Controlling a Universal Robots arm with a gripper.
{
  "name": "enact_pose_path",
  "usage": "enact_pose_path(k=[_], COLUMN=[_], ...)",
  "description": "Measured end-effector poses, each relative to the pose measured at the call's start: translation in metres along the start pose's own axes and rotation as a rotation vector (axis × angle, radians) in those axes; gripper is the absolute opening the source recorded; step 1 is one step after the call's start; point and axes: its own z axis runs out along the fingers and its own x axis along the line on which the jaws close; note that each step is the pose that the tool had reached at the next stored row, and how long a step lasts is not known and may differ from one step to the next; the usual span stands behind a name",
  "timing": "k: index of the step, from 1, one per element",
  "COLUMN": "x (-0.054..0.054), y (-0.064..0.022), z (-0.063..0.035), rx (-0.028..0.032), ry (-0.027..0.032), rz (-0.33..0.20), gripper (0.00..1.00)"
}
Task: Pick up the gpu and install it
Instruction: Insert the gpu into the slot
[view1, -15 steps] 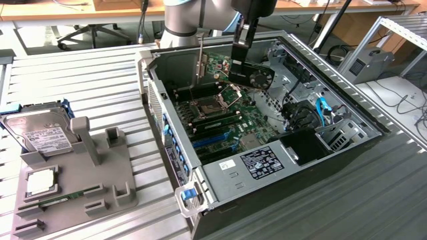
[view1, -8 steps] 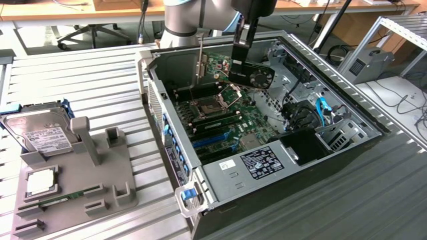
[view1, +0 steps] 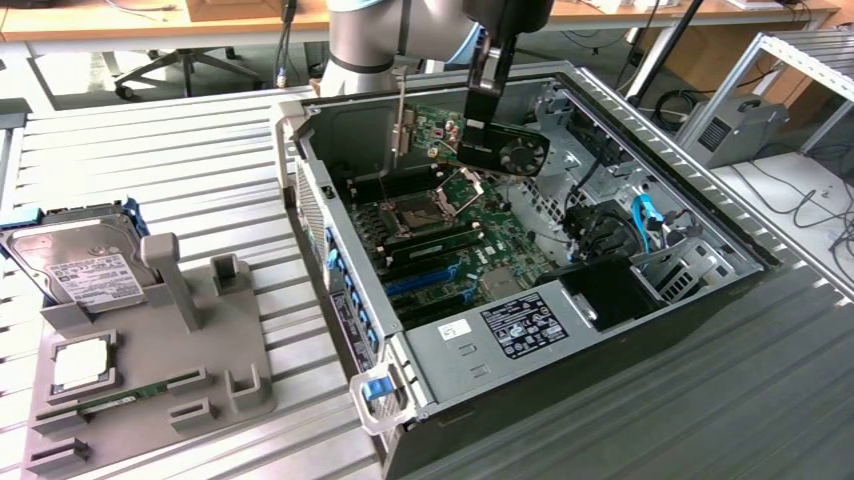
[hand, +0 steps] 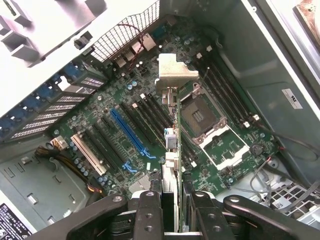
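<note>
Green flat gpu (view1: 507, 148), silver bracket (hand: 175, 75), gripped by black hand (hand: 172, 207), above motherboard (hand: 125, 135)

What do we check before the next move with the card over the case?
1. Grip: pincer closed on the graphics card - ok.
2. Card above the open computer case, over the motherboard - ok.
3. Card seated in a slot - not ok, it hangs clear of the board.
4. Long blue slot free of anything - ok.
5. Card edge lined up with that slot - not ok.
</note>
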Motion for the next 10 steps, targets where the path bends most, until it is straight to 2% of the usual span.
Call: enact_pose_path(k=[10], x=[-0.0002], y=[0.0001], z=[-0.0006], rx=[0.0000], ry=[-0.0009], rz=[-0.029], gripper=[0.27])
